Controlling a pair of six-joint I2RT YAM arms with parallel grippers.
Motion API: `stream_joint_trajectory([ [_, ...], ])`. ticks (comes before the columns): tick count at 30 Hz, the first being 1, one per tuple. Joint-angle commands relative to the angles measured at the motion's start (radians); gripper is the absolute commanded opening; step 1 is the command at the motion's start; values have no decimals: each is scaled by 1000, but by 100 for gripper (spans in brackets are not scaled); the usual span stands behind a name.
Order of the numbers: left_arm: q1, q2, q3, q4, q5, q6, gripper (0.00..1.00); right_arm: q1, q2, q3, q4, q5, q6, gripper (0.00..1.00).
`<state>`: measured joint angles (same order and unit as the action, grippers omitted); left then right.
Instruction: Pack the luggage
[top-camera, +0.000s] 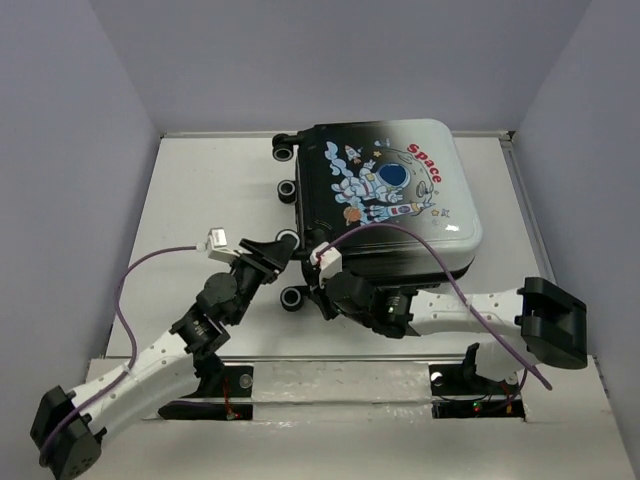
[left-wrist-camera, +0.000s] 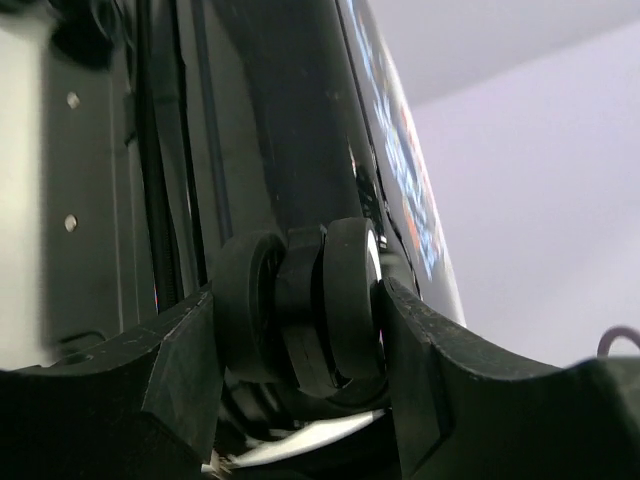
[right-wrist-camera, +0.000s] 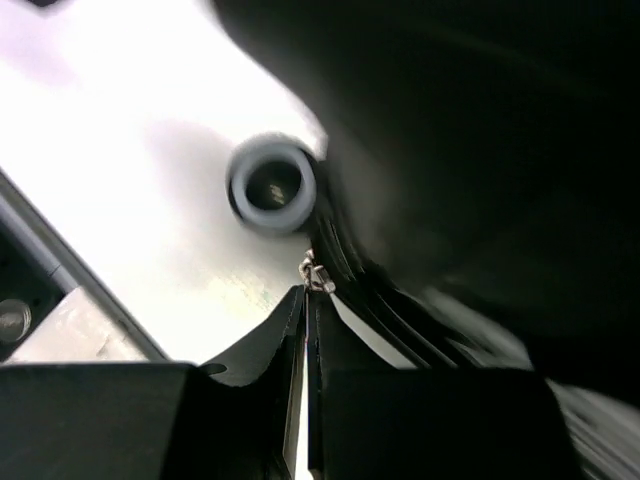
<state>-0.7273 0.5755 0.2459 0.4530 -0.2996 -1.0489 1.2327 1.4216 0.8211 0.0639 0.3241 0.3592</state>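
The luggage (top-camera: 400, 190) lies flat and closed on the white table, astronaut and red "Space" print facing up, black wheels along its left side. My left gripper (top-camera: 280, 250) is shut on one of those wheels (top-camera: 288, 240). In the left wrist view the double wheel (left-wrist-camera: 300, 300) sits between the black fingers (left-wrist-camera: 180, 360) of the left gripper (left-wrist-camera: 300, 345). My right gripper (top-camera: 320, 287) is at the suitcase's near-left corner. In the right wrist view the right gripper (right-wrist-camera: 310, 300) is pinched on the small metal zipper pull (right-wrist-camera: 318, 275) at the dark shell's (right-wrist-camera: 480, 150) seam.
Two more wheels (top-camera: 288, 190) show further back on the left side, and one (top-camera: 293, 298) is at the near corner, also seen in the right wrist view (right-wrist-camera: 272, 185). Purple cables (top-camera: 150, 262) loop over both arms. Grey walls enclose the table (top-camera: 200, 200).
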Motion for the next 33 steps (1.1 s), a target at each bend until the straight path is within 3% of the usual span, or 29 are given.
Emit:
stream_joint_trajectory([
  [1, -246, 132, 85, -16, -65, 168, 6, 1, -1, -40, 345, -96, 69, 7],
  [6, -380, 191, 96, -7, -145, 173, 6, -94, -257, -264, 341, -105, 46, 7],
  [9, -481, 280, 124, 22, -202, 174, 6, -194, -421, -325, 321, -164, 21, 7],
  [12, -541, 409, 194, 87, -193, 196, 6, -205, -525, -327, 231, -160, 17, 7],
  [17, -555, 567, 347, 128, -130, 295, 6, -205, -630, -445, 269, -149, 190, 7],
  [21, -554, 627, 509, 102, -43, 366, 6, -188, -544, -510, 387, -67, 319, 7],
  [28, -540, 722, 656, 93, 189, 294, 6, -139, -405, -470, 641, 281, 320, 7],
  [33, -543, 773, 743, 119, 286, 273, 6, -112, -176, -454, 1110, 447, 282, 7],
])
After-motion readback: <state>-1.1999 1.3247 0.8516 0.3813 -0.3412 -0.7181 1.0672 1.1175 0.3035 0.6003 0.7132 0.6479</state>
